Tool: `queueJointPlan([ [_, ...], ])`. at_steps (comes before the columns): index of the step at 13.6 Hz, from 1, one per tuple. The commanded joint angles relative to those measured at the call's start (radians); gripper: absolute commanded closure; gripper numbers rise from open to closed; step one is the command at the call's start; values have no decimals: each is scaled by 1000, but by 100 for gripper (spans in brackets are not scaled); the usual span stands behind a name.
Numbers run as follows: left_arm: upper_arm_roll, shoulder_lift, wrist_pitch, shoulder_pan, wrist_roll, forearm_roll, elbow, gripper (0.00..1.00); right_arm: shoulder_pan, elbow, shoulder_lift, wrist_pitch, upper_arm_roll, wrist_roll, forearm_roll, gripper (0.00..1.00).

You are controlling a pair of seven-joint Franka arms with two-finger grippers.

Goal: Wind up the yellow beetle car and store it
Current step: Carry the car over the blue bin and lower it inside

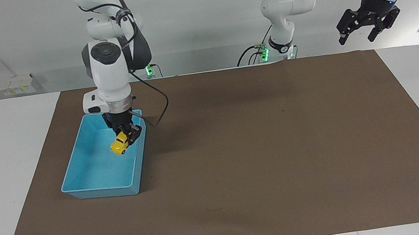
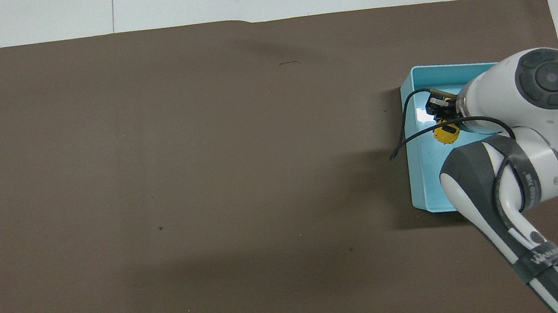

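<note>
Bin is lying at the right arm's end of the mat. You are seeing the right gripper clamping the car above the bin's interior. Left gripper is waiting raised, fingers spread, holding nothing. Overhead, the arm is hiding most of the car.

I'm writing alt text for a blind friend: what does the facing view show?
The right end effector holds a yellow beetle car over the inside of a blue bin on a brown mat. The left end effector waits raised and open near the left arm's end of the table.
</note>
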Motion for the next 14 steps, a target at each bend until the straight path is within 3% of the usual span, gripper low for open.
queueJointPlan([
  [1,-10,-32,-3,16,-3,15,-31,0,-71,-151,-89,131,8,-195,78,100],
  [5,-12,-32,-7,13,-1,15,-31,0,-157,-344,-188,289,5,-544,221,100],
  [7,-10,-29,-6,13,-3,15,-25,0,-191,-365,-192,314,5,-709,273,100],
  [14,-10,-24,-9,13,-10,14,-18,0,-206,-427,-55,515,4,-846,282,100],
])
